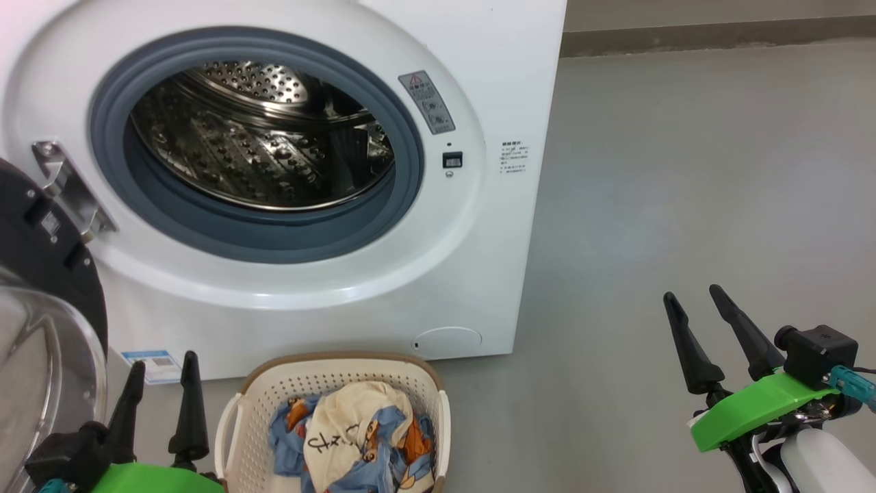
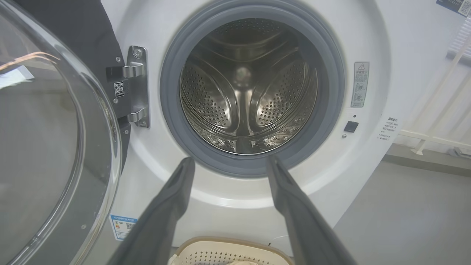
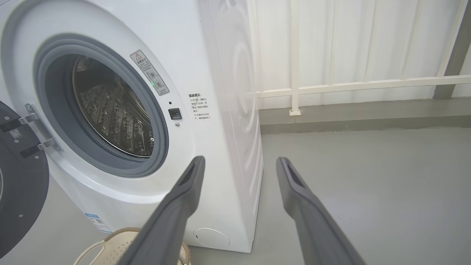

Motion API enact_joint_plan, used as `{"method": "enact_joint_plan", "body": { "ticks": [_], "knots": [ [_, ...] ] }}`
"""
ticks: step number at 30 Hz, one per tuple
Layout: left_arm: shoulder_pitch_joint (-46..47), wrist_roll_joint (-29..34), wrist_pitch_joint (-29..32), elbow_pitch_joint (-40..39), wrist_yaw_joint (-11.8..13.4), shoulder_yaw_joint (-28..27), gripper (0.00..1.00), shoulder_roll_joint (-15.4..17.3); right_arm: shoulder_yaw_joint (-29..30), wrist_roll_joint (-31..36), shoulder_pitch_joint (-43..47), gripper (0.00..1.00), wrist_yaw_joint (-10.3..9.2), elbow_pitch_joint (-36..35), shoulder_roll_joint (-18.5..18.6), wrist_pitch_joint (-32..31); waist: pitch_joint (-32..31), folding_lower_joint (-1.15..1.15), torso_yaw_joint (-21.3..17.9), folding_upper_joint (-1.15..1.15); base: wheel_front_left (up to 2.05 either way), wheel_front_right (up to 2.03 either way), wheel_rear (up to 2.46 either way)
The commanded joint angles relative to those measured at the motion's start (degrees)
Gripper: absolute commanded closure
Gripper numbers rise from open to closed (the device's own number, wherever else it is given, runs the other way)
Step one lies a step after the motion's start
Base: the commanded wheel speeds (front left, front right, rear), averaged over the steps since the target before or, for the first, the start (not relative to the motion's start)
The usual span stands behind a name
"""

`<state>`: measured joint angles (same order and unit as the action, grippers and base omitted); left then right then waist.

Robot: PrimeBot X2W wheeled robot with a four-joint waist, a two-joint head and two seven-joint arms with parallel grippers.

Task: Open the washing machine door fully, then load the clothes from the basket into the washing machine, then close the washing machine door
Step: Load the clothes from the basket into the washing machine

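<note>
Closest to my head camera are the two end effectors. The left end effector (image 1: 164,359) sits at the lower left with its two dark fingers spread apart. The right end effector (image 1: 691,292) sits at the lower right, spread the same way, over the grey floor (image 1: 684,171) and well apart from the machine.

Just beside my left end effector, the basket (image 1: 328,359) stands on the floor directly in front of the washing machine (image 1: 493,260). The clothes (image 1: 356,438) lie heaped inside it, the cream-white garment with black lettering on top and the light blue printed ones around and beneath it.

The washing machine door (image 1: 51,274) is swung open to the left on its steel hinge (image 1: 68,188). Its black rim and clear glass bowl reach the left edge of my head view, close to the left fingers. The round opening is uncovered, and I see the grey gasket (image 1: 226,233) ringing the bare perforated steel of the drum (image 1: 260,137).

A small blue label (image 1: 154,363) sits low on the machine's front, behind my left fingers. Through the left wrist camera, those fingers point at the lower edge of the gasket, with the basket's rim below them. Through the right wrist camera, the fingers point past the machine's right front corner toward the floor and a white railing (image 3: 349,85).
</note>
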<state>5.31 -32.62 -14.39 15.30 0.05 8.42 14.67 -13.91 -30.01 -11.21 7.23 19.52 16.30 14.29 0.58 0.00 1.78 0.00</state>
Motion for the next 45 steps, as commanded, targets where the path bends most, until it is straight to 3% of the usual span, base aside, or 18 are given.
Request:
{"method": "enact_joint_plan", "body": {
  "ticks": [1,45],
  "knots": [
    [1.68,0.05,-0.61,-1.35,0.22,-2.12,0.00,1.60,-0.64,0.46,-1.47,0.00,0.25,-1.13,0.55,0.71,0.03,0.00,0.03,0.00,1.12,-1.12,0.00],
    [3.06,1.04,-0.32,1.03,-1.03,-1.59,0.00,0.36,-1.96,-0.02,-2.55,0.00,0.25,-0.54,0.85,0.71,3.25,0.00,0.04,0.00,0.12,-0.12,0.00]
  ]
}}
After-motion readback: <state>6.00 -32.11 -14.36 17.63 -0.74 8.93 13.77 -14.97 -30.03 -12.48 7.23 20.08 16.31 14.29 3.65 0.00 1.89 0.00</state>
